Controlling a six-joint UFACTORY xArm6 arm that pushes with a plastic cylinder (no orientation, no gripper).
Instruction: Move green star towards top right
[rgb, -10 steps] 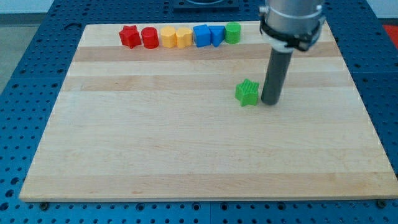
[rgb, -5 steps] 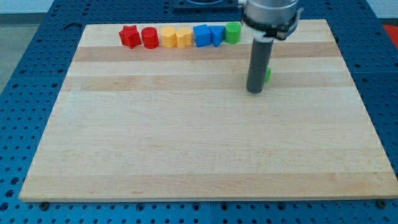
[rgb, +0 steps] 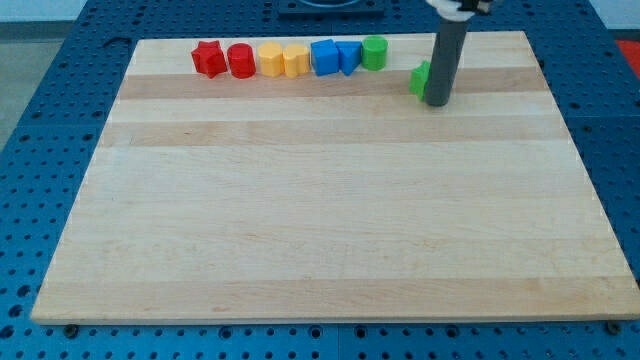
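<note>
The green star (rgb: 419, 78) sits near the top of the wooden board (rgb: 320, 230), right of centre. The dark rod stands in front of it and hides most of its right side. My tip (rgb: 437, 102) rests on the board just below and right of the star, touching or almost touching it.
A row of blocks lines the top edge: red star (rgb: 207, 58), red cylinder (rgb: 241, 61), two yellow blocks (rgb: 271, 59) (rgb: 296, 60), two blue blocks (rgb: 324, 57) (rgb: 348, 56) and a green cylinder (rgb: 374, 52). The board's top right corner (rgb: 524, 36) lies right of the rod.
The green star has moved up and right, from mid-board to near the top edge. The rod went from the star's right side to in front of it and followed it upward.
</note>
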